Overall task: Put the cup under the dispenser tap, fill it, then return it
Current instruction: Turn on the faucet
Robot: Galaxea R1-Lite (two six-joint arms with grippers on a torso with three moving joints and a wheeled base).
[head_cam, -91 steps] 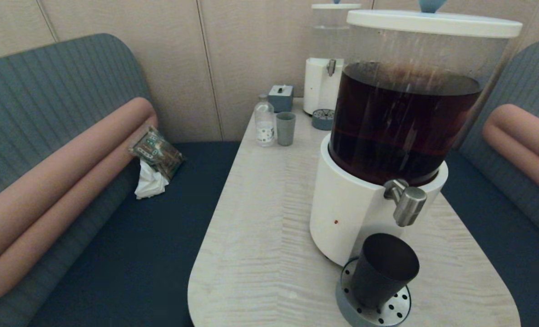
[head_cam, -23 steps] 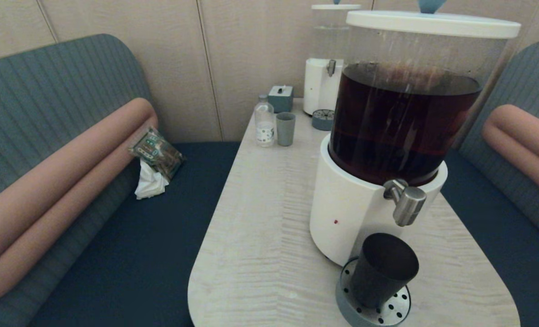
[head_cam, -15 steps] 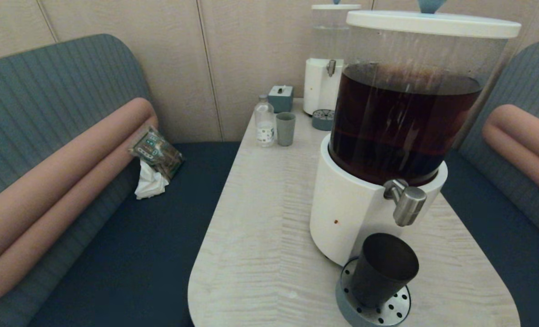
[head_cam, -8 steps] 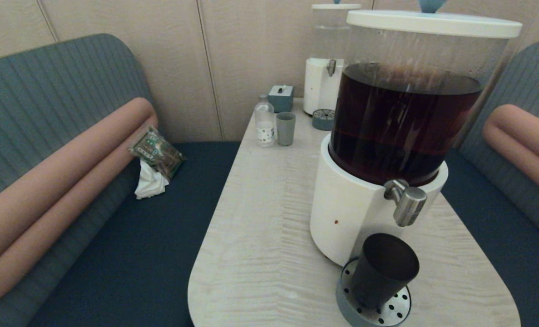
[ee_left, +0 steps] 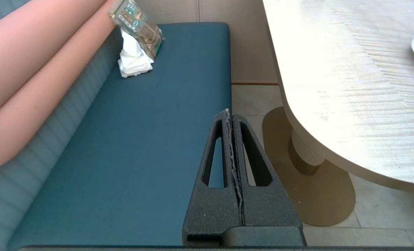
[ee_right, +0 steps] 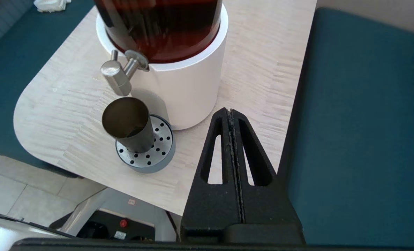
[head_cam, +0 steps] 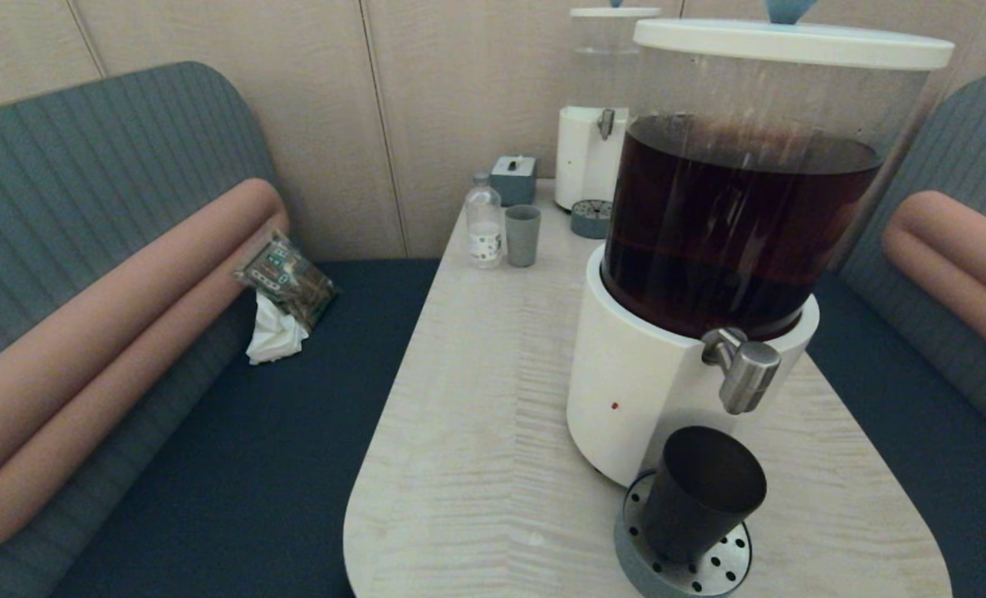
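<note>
The black tapered cup [head_cam: 699, 494] [ee_right: 129, 123] stands upright on the round perforated drip tray [head_cam: 721, 569] [ee_right: 159, 148], right below the brushed-steel dispenser tap [head_cam: 743, 371] [ee_right: 117, 74] of the big dispenser [head_cam: 738, 224] with dark brown liquid. A little dark liquid shows at the cup's bottom. My right gripper [ee_right: 230, 111] is shut and empty, hovering off the table's near right side, apart from the cup. My left gripper [ee_left: 229, 113] is shut and empty, low beside the table over the blue bench. Neither arm shows in the head view.
At the table's far end stand a smaller clear-liquid dispenser [head_cam: 596, 124] with its own drip tray [head_cam: 590, 218], a grey-green cup [head_cam: 522, 235], a small bottle [head_cam: 484, 220] and a grey box [head_cam: 513, 178]. A snack packet and tissue [head_cam: 283, 291] lie on the left bench.
</note>
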